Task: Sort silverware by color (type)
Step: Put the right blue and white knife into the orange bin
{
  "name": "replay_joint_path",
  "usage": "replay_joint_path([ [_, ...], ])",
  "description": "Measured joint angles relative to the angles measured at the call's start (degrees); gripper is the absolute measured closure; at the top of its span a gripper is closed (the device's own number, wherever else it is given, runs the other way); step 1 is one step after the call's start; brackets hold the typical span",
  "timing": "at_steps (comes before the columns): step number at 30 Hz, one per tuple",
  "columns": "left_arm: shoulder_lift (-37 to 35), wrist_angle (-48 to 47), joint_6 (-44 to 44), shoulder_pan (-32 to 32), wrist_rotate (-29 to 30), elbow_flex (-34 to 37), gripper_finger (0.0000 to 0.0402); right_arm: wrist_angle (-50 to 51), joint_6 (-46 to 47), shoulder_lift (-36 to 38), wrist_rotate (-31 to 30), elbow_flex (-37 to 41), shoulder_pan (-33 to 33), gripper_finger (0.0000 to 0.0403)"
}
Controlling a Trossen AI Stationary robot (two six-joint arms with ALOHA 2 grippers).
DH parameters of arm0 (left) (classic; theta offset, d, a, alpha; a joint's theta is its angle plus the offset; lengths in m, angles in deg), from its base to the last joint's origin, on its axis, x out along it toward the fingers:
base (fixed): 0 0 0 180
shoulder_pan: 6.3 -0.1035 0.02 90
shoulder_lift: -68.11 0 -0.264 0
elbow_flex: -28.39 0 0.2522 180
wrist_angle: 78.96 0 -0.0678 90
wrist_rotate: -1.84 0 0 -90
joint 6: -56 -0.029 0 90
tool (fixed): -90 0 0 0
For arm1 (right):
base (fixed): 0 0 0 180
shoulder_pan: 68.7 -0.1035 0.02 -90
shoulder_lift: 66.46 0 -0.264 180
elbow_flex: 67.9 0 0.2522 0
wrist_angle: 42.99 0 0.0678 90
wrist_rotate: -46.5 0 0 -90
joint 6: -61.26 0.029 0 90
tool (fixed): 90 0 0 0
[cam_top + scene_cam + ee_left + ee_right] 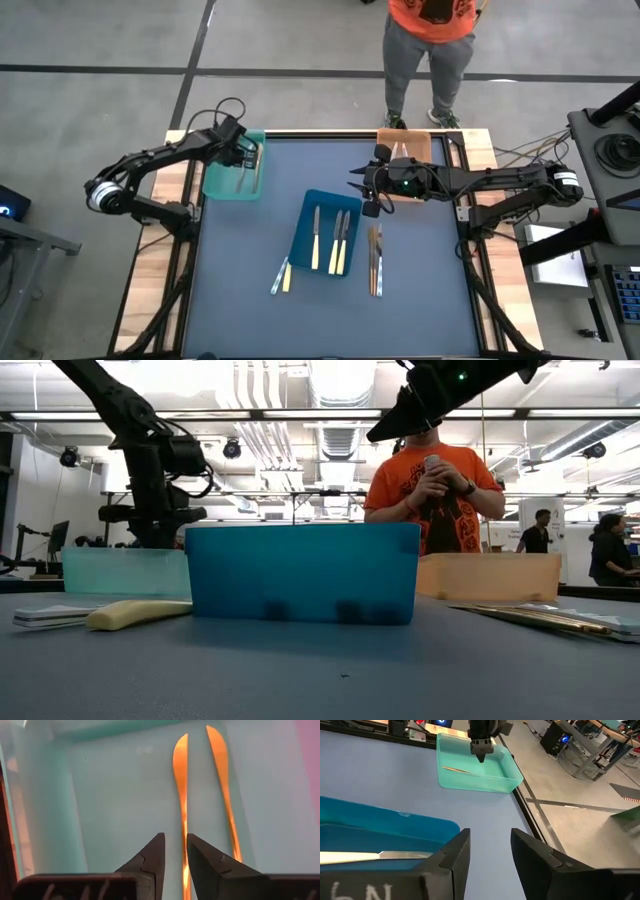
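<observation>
Hovering upper left over the teal tray (222, 182), the left end effector (245, 155) gapes slightly above two utensils (181, 780), gripping nothing.

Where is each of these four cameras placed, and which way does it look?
High: overhead, straight down on both arms and three trays.
Low: table height, level across at the blue tray; an arm overhead.
Left wrist: down past the left gripper into the teal tray.
Right wrist: past the right gripper across the table.
Shared: both wrist views show the teal tray.
</observation>
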Motion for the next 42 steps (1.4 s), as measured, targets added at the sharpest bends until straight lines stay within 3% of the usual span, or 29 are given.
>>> replay_joint_path([
  [6, -3.02, 1.9, -2.15, 2.11, 0.04, -0.63, 0.0338, 0.02, 0.69, 0.0, -0.02, 0.0, 0.0, 0.0264],
  [12, -9.94, 5.6, -6.41, 8.94, 0.09, -0.43, 0.0338, -0.02, 6.94, 0.0, -0.03, 0.0, 0.0, 0.0266],
  [20, -18.37, 12.5, -15.44, 22.08, 0.1, 0.01, 0.0338, 0.68, 23.32, -0.55, 0.01, 0.0, -0.02, 0.0286],
  [26, -20.2, 18.78, -22.54, 28.25, 0.04, 0.12, 0.0338, 7.92, 39.85, -0.68, 3.05, 0.0, -0.89, 0.0305],
  [31, -19.47, 24.41, -27.84, 30.8, 0.0, 0.36, 0.0338, 15.31, 52.5, -0.7, 10.89, 0.0, -3.13, 0.0317],
  [36, -18.26, 26.72, -30.32, 31.06, -0.02, 0.42, 0.0338, 21.8, 64.28, -0.72, 12.29, 0.0, -7.34, 0.0326],
  [42, -16.32, 29.29, -33.43, 31.06, -0.02, 0.42, 0.0338, 22.36, 76.23, -0.79, 12.19, 0.0, -12.94, 0.0328],
])
